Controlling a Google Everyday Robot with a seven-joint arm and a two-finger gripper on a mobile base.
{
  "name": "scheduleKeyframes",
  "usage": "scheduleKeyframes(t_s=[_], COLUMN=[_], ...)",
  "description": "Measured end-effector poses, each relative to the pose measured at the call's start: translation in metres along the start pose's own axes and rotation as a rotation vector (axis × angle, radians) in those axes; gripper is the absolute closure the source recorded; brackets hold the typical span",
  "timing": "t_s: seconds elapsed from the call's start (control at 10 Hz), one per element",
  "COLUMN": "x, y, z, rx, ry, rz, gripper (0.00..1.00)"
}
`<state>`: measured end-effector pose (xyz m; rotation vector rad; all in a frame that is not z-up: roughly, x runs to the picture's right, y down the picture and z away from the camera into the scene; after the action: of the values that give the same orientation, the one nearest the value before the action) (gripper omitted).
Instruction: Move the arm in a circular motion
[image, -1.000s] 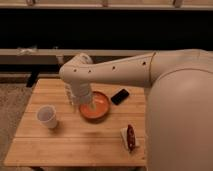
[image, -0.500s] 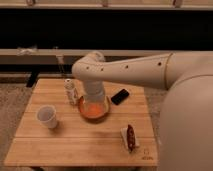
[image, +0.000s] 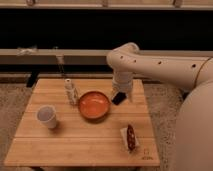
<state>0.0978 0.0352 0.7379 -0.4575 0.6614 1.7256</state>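
Right of the orange bowl (image: 94, 105), jaws of the arm (image: 160, 67)

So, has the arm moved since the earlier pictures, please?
Yes, rightward: the arm and gripper went from over the orange bowl to just right of it.

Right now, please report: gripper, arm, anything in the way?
Gripper well above table, right of orange bowl. Arm reaches in from right. Black object and bowl close by gripper.

Cream-beige arm (image: 160, 65), thick rounded segments, elbow bent, end effector (image: 123, 94) pointing down over wooden table (image: 75, 145)
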Motion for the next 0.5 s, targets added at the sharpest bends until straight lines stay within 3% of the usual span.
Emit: scheduleKeyframes(t_s=[0.1, 0.3, 0.5], x=[-0.033, -0.071, -0.113], y=[-0.005, -0.004, 0.02], z=[0.0, 0.001, 0.001], rx=[-0.007, -0.012, -0.016], ry=[-0.001, -0.002, -0.002], rz=[0.006, -0.002, -0.037], gripper=[0.35, 0.35, 0.35])
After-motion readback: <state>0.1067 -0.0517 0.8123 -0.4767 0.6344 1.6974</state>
